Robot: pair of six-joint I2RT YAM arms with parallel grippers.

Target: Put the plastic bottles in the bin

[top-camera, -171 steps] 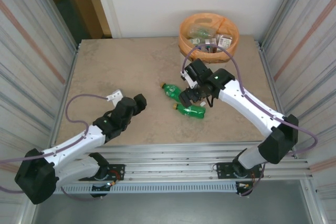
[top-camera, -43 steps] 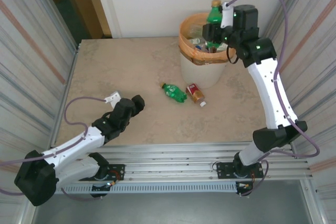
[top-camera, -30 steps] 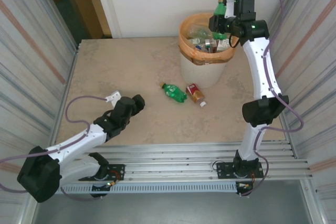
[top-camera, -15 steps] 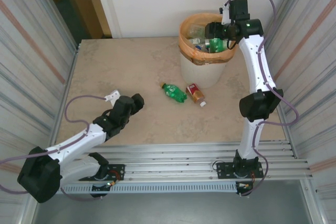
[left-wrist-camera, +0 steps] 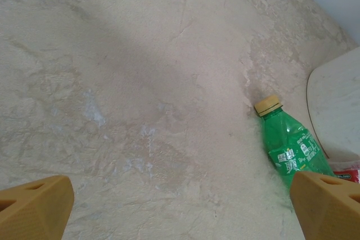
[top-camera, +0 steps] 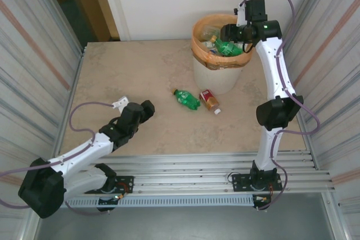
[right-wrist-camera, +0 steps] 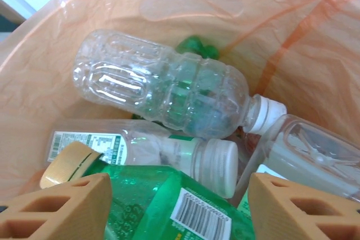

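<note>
Right end effector [top-camera: 226,32] hangs over the mouth of the bin [top-camera: 216,77] at the far right of the bench [top-camera: 135,66], its arm reared high and bent down towards the orange bag [right-wrist-camera: 292,32] that lines the bin. Seen from the right wrist, its two tan fingers [right-wrist-camera: 67,206] stand apart on either side of a green bottle [right-wrist-camera: 169,209] with a barcode label and a pale yellow cap, lying on the heap inside. Whether the fingers press it or merely flank it cannot be told.

Beneath it lie a clear ribbed bottle [right-wrist-camera: 169,91] with a white cap and a labelled clear bottle [right-wrist-camera: 140,147] with a wide white cap. Part of another clear bottle [right-wrist-camera: 309,150] rests against the bag at right.

Left end effector [top-camera: 147,108] sits low over the near left part of the bench, jaws spread wide with nothing between them.

Two bottles lie on the bench just in front of the bin. A second green bottle [top-camera: 186,98] is on its side, its yellow cap pointing towards the far left. An orange-brown bottle [top-camera: 210,101] with a red label lies just beside it, to its right. From the left wrist, the second green bottle lies ahead and to the right of the spread fingers, apart from them, near the bin's pale wall.
</note>
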